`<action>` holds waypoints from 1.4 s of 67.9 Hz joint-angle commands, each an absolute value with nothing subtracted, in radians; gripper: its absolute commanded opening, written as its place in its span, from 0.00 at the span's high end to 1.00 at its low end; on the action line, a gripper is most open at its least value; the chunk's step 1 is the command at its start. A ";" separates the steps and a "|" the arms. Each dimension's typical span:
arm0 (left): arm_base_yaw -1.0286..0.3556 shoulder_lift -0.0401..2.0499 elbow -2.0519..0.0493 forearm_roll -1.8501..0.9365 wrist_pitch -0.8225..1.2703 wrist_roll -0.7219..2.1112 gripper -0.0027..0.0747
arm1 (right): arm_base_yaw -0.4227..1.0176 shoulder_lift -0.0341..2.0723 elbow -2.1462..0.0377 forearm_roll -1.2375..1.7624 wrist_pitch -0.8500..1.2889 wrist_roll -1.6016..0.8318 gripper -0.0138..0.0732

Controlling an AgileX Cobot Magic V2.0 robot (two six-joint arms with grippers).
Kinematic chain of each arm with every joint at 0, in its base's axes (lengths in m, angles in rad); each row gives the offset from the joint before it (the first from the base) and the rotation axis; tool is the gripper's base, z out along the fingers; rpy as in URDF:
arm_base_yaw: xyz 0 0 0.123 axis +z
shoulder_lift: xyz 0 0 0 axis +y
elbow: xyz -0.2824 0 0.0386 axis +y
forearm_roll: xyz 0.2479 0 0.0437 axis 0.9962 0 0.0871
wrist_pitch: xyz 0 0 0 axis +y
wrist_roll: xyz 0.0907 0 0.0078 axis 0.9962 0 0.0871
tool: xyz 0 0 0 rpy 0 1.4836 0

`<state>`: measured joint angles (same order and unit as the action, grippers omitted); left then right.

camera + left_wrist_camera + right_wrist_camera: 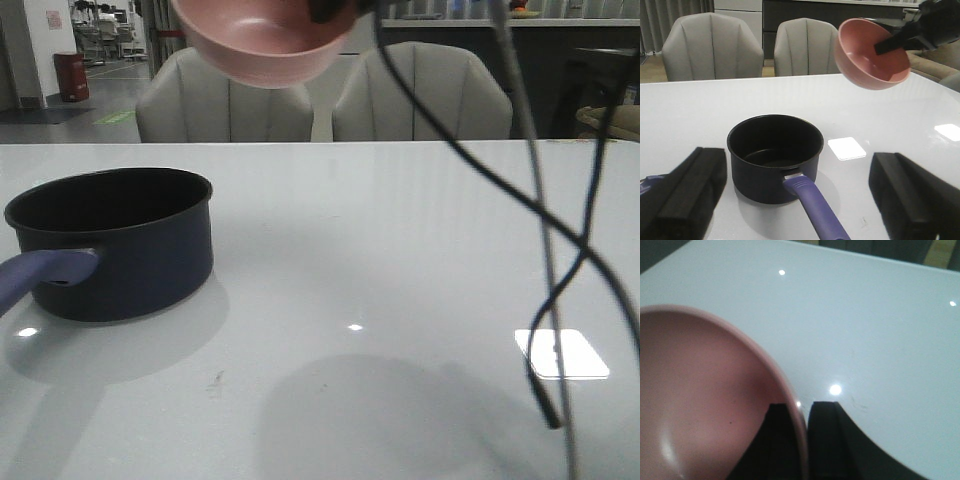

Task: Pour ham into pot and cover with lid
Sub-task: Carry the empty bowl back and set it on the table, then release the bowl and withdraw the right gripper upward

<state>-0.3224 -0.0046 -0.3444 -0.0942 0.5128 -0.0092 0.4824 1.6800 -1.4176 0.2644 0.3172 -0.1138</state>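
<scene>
Your right gripper (800,440) was pinching the salmon-pink bowl's (870,57) rim, tilted high beside the dark navy saucepan (775,157) on the table; left gripper (795,200) gaped wide, holding nothing.

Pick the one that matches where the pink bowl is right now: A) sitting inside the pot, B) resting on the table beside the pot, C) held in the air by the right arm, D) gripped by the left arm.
C: the pink bowl hangs above the table, its rim pinched between the right gripper's jaws, clear of the pot.

Front view sits low over the table (400,250); wrist views look closer; all share the pink bowl (265,40)
</scene>
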 commanded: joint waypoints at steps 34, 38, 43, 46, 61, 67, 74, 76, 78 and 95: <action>-0.329 -0.008 -0.368 -0.107 0.432 -0.009 0.17 | 0.215 1.739 -1.439 0.198 0.729 -0.109 0.69; -0.329 -0.008 -0.368 -0.107 0.432 -0.009 0.17 | 0.215 1.775 -1.439 0.198 0.742 -0.108 0.68; -0.329 -0.008 -0.368 -0.107 0.432 -0.009 0.17 | 0.214 1.816 -1.439 0.199 0.752 -0.108 0.66; -0.329 -0.008 -0.368 -0.107 0.432 -0.009 0.17 | 0.214 1.834 -1.439 0.201 0.753 -0.107 0.64; -0.329 -0.008 -0.368 -0.107 0.432 -0.009 0.17 | 0.216 1.909 -1.439 0.205 0.748 -0.106 0.43; -0.329 -0.008 -0.368 -0.107 0.432 -0.009 0.17 | 0.216 1.912 -1.439 0.205 0.742 -0.106 0.34; -0.329 -0.008 -0.368 -0.107 0.432 -0.009 0.17 | 0.216 1.902 -1.458 0.195 0.756 -0.108 0.27; -0.329 -0.008 -0.368 -0.107 0.432 -0.009 0.17 | 0.216 1.899 -1.465 0.190 0.763 -0.108 0.27; -0.329 -0.008 -0.368 -0.107 0.432 -0.009 0.17 | 0.216 1.888 -1.471 0.180 0.772 -0.108 0.27; -0.329 -0.008 -0.368 -0.107 0.432 -0.009 0.17 | 0.216 1.744 -1.466 0.136 0.801 -0.108 0.27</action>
